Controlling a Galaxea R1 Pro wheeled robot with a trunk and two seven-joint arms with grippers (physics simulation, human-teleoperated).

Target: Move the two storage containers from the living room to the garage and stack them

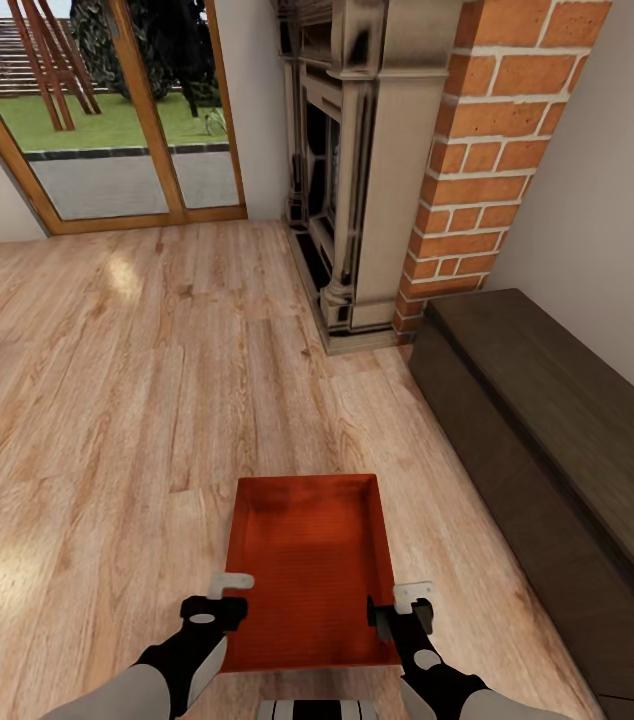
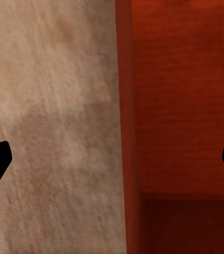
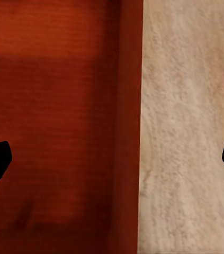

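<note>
No readable writing or labels anywhere. Left gripper (image 1: pixel 219 597) and right gripper (image 1: pixel 400 607) both spread wide — in each wrist view one dark fingertip sits over the box interior, the other over the floor, so each straddles a side wall; contact with the wall can't be told. The orange-red rectangular open-top storage container (image 1: pixel 309 560) lies between the two grippers on the pale wood-plank floor (image 1: pixel 107 400), directly ahead of the robot. Beyond it — a brick-sided fireplace (image 1: pixel 387 180), a dark wooden bench (image 1: pixel 567 450) at right, a glazed wood-framed door (image 1: pixel 107 110) at far left.
</note>
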